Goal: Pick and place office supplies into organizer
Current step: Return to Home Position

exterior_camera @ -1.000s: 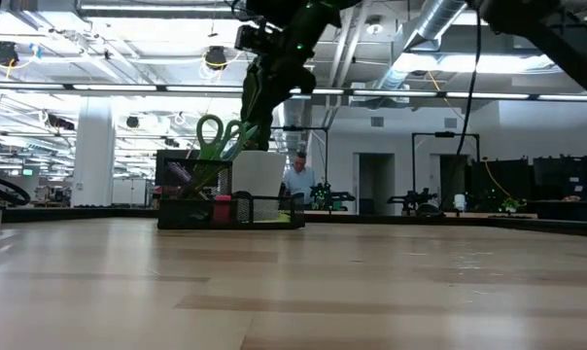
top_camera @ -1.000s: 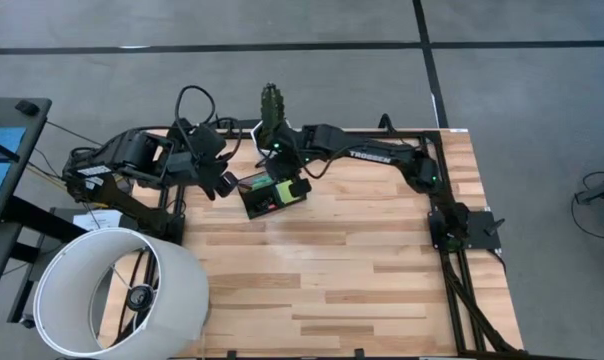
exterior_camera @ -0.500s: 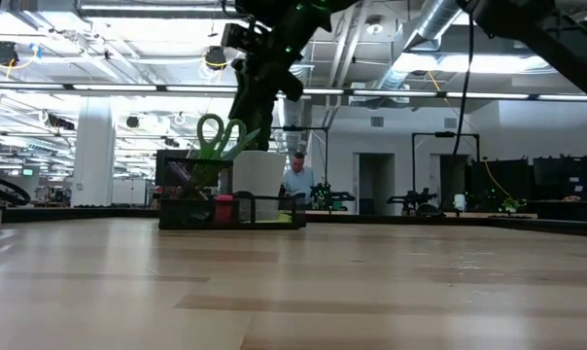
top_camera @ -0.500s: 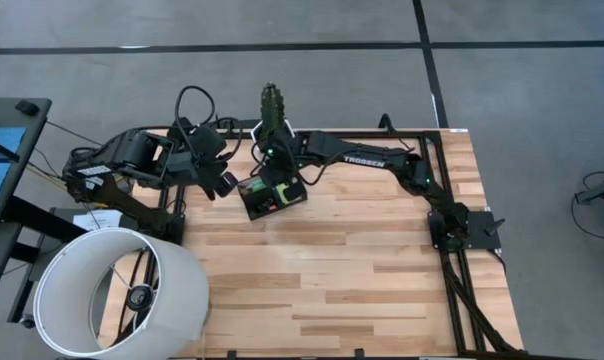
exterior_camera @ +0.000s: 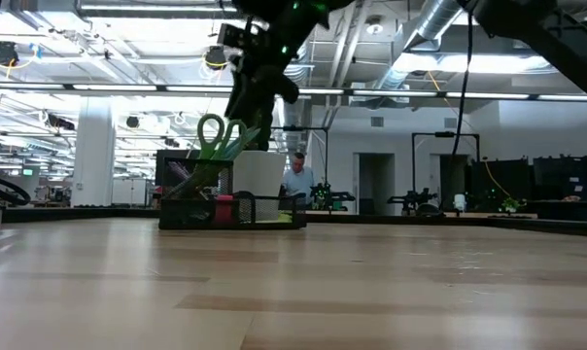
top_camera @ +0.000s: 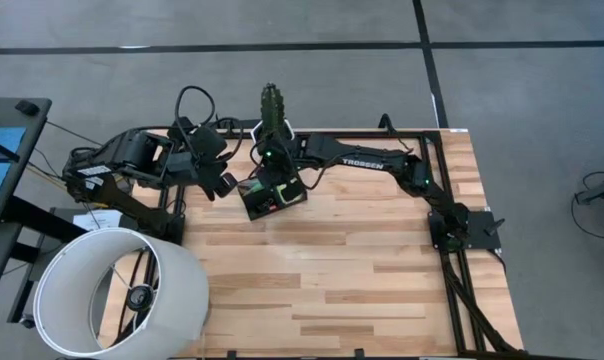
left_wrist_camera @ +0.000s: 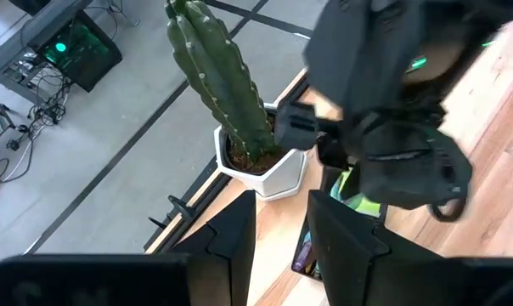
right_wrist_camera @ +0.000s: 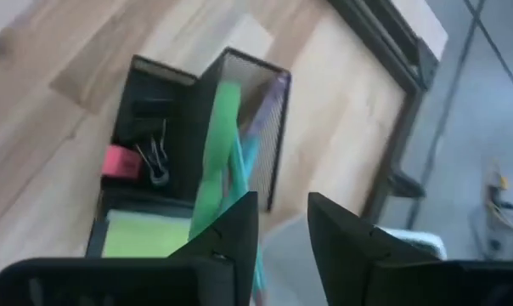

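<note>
**High view:** The black mesh desk organizer point(top_camera: 274, 197) sits on the light wooden table point(top_camera: 362, 270). The right gripper point(top_camera: 270, 180) hangs directly above the organizer. The left gripper point(top_camera: 222, 184) waits just beside the organizer, on the left arm's side. A tall green cactus point(top_camera: 270, 103) in a white hexagonal pot point(top_camera: 282, 128) stands just behind the organizer.

**Low view:** The green-handled scissors point(exterior_camera: 214, 136) stand in the organizer's tall compartment, handles up and leaning a little. The pink eraser point(exterior_camera: 222, 200) shows in a lower section of the organizer. The right gripper is above the scissors and apart from them. A person point(exterior_camera: 295, 180) stands in the room far behind the organizer.

**Left wrist view:** The left gripper's dark fingers point(left_wrist_camera: 231, 242) are spread, with nothing between them.

**Right wrist view:** The right gripper's fingers point(right_wrist_camera: 235, 234) are also spread and empty, looking down into the organizer. The lime-green sticky-note pad point(right_wrist_camera: 146, 235) lies in one low compartment. The black binder clips point(right_wrist_camera: 155, 157) lie next to the eraser in another. A purple pen point(right_wrist_camera: 275, 92) and a teal pen point(right_wrist_camera: 250, 157) share the tall compartment with the scissors.
</note>
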Robot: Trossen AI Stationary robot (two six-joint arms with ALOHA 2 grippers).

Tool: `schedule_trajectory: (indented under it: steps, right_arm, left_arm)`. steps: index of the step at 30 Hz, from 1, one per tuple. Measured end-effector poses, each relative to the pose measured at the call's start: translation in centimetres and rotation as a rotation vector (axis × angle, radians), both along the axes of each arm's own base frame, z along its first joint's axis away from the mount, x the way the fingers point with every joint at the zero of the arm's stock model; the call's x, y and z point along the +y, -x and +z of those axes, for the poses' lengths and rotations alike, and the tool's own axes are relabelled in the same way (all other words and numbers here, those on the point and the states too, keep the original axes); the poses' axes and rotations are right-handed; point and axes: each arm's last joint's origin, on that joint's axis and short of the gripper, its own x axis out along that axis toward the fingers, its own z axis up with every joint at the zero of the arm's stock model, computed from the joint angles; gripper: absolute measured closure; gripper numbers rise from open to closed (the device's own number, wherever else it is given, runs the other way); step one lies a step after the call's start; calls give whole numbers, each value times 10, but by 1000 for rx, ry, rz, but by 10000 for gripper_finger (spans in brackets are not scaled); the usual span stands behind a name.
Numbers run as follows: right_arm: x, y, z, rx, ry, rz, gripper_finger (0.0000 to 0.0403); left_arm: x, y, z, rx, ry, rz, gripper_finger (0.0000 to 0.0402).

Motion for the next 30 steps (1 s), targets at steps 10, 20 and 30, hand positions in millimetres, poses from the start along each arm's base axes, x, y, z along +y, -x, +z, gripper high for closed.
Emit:
schedule_trajectory:
  steps: [10,20,30]
  right_arm:
    - [44,85,113,-50,-134,-70,306]
    - [51,230,179,91,-899,208,305]
    - [21,323,168,-199,-832,-194,330]
  left_arm:
    - [4,28,13,-31,-26,-40,300]
    - [-1,105,-17,-158,116,-112,300]
    - [-11,117,-155,-591,260,-163,300]
